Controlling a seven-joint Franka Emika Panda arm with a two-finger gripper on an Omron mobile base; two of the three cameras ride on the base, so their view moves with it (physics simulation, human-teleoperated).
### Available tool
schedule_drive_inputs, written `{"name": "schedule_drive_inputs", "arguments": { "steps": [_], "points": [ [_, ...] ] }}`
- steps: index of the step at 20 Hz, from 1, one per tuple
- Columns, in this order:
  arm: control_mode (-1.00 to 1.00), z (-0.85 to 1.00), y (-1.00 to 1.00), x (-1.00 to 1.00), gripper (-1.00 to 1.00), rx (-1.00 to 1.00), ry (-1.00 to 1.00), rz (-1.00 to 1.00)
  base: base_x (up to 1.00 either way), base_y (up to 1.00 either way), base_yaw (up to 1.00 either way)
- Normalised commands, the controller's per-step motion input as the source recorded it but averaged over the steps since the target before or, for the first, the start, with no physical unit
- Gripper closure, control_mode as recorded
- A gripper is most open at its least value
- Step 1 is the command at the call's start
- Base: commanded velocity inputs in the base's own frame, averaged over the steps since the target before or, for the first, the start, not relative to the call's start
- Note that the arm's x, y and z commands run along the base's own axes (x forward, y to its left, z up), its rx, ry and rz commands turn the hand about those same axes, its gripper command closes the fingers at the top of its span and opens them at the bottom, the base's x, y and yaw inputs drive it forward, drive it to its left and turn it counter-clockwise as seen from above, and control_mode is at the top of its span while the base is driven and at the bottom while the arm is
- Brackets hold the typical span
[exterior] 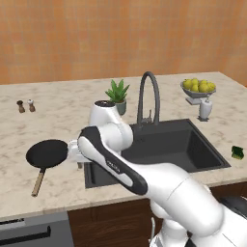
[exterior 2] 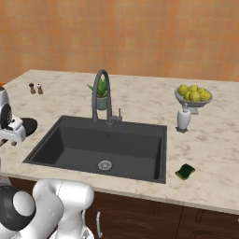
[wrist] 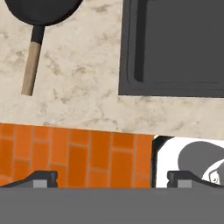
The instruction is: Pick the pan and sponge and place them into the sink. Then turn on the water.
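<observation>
On the marble table (exterior: 62,120), round black wooden-handled pan (exterior: 47,153) and green-yellow sponge (exterior 2: 185,171) sit outside the dark grey sink (exterior 2: 70,140); tool (wrist: 113,178) wide, empty, at the pan's three o'clock; nothing's done.

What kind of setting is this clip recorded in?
A rendered home kitchen, it seems: a marble-look counter with a dark sink and arched faucet, a frying pan beside the basin, and a bowl of lemons near the orange wall.
</observation>
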Motion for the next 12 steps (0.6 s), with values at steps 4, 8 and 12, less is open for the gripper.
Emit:
{"name": "schedule_drive_inputs", "arguments": {
  "steps": [4,8,12],
  "points": [
    [-1.00,-0.29,0.99,0.04,-1.00,-0.13,0.04,-0.02,0.00,0.00,0.00],
    [-1.00,-0.16,0.87,0.07,-1.00,-0.09,0.00,-0.03,0.00,0.00,0.00],
    [-1.00,-0.18,0.76,0.16,-1.00,-0.04,0.00,-0.05,0.00,0.00,0.00]
  ]
}}
